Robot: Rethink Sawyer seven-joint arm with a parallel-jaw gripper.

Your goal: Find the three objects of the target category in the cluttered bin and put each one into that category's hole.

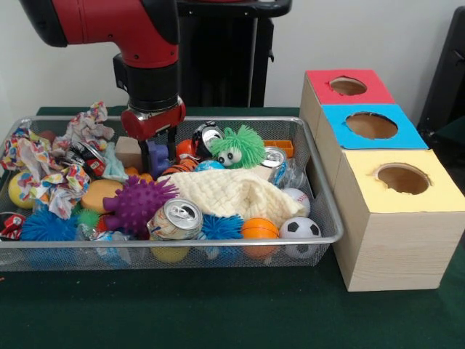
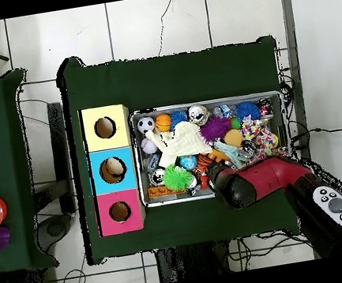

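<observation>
A wire bin [image 1: 320,174] holds a jumble of toys. Among them are a green furry toy [image 1: 238,147], a purple spiky ball [image 1: 136,203], a drinks can [image 1: 176,219], a cream cloth [image 1: 232,193], a soccer ball [image 1: 299,227], an orange ball [image 1: 259,227] and crumpled patterned paper [image 1: 51,178]. My gripper [image 1: 158,163] reaches down into the back middle of the bin, just left of the green toy and behind the purple ball. Its tips sit among the clutter. In the overhead view the red arm [image 2: 249,183] covers the gripper.
Right of the bin stand three wooden boxes with round holes in their tops: red [image 1: 347,86], blue [image 1: 371,125] and yellow [image 1: 402,178]. From above, the blue box's hole [image 2: 112,170] shows something round inside. A green cloth [image 1: 218,313] covers the table.
</observation>
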